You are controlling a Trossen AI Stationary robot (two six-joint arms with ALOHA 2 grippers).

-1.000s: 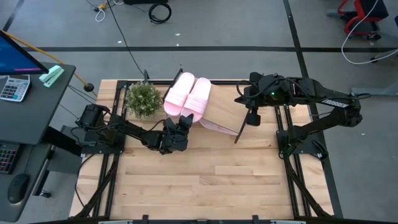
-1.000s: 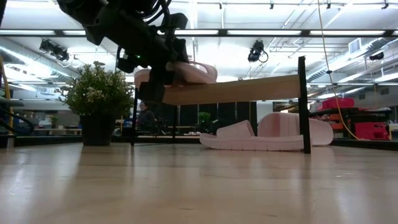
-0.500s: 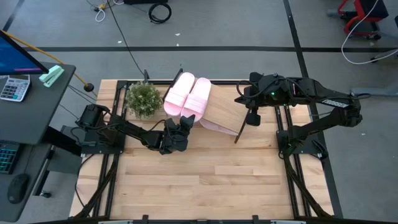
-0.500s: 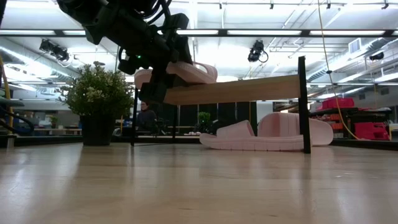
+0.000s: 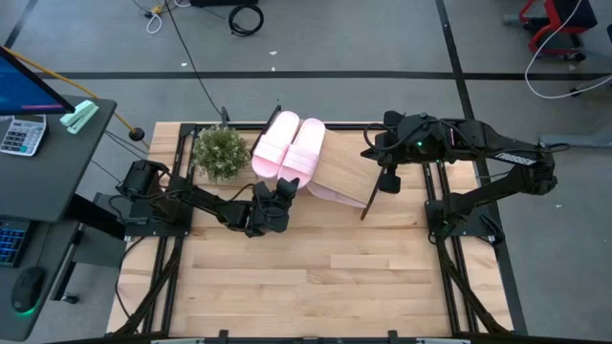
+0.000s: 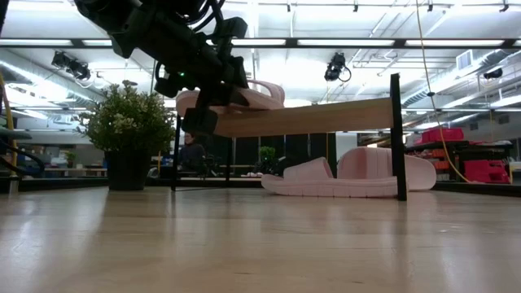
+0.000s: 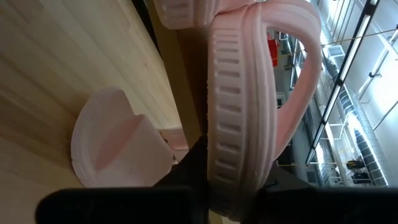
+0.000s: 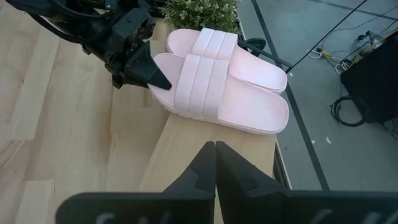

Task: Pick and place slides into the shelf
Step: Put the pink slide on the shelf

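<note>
No text, label, brand, number or sign can be read in any view. The grey calculator (image 5: 21,134) on the dark side desk at the left shows rows of keys, but their markings are too small to make out, and the blue monitor screen (image 5: 24,81) beside it shows nothing legible.

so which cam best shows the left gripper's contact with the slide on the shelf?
The right wrist view: the left gripper shows unobstructed, closed on the toe edge of the nearer pink slide on the shelf. The high view shows it small. In the low view the arm hides the contact. The left wrist view shows the slide's ribbed sole, close up.
</note>
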